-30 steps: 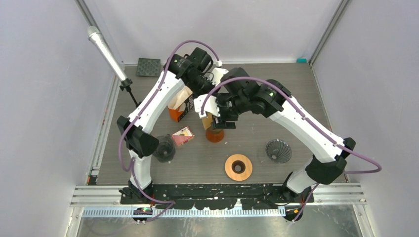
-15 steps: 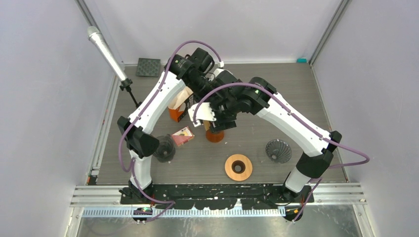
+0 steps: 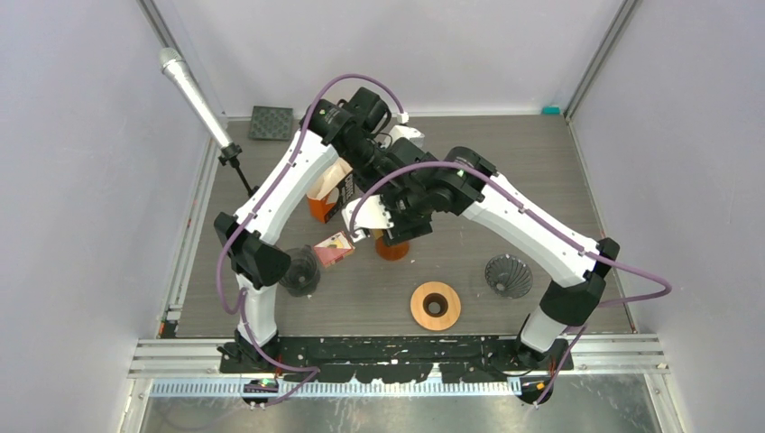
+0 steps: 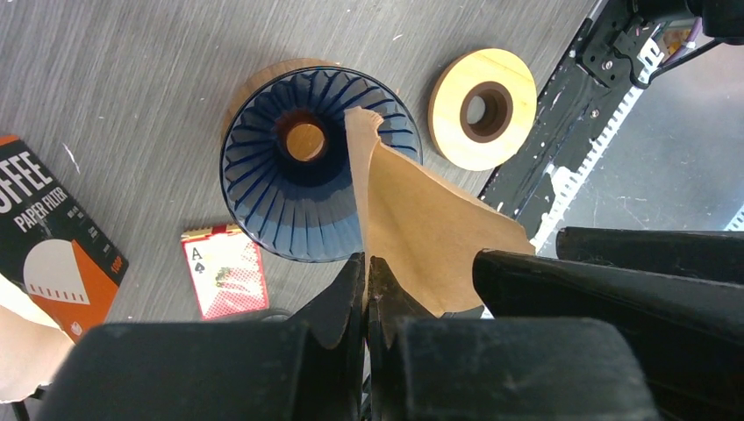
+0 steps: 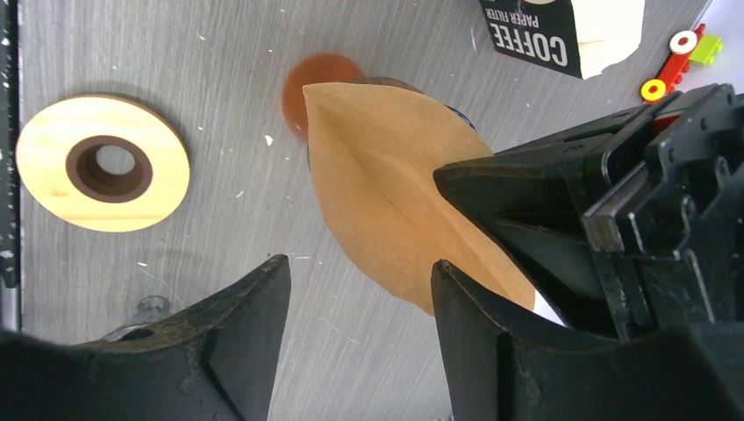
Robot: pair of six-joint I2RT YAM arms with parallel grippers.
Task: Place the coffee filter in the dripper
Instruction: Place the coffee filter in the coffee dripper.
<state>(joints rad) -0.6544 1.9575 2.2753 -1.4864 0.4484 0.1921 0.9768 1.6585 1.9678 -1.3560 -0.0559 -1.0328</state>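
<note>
My left gripper (image 4: 367, 263) is shut on the edge of a brown paper coffee filter (image 4: 421, 219). It holds the filter above the dark blue ribbed dripper (image 4: 298, 184), and the filter's tip hangs over the dripper's right rim. The dripper stands on an orange base (image 3: 392, 248) mid-table. My right gripper (image 5: 355, 289) is open, its fingers to either side of the filter's (image 5: 395, 193) lower edge without touching it. In the top view the right gripper (image 3: 397, 231) covers the filter and the left fingers.
A coffee filter box (image 3: 329, 194) stands left of the dripper, with a playing card (image 3: 334, 248) in front of it. A wooden ring (image 3: 436, 305) lies near the front. Two more dark drippers (image 3: 508, 275) (image 3: 300, 271) sit right and left.
My right gripper has turned a little but otherwise hardly moved, staying open by the filter held by the left gripper. The left arm has stayed nearly still.
</note>
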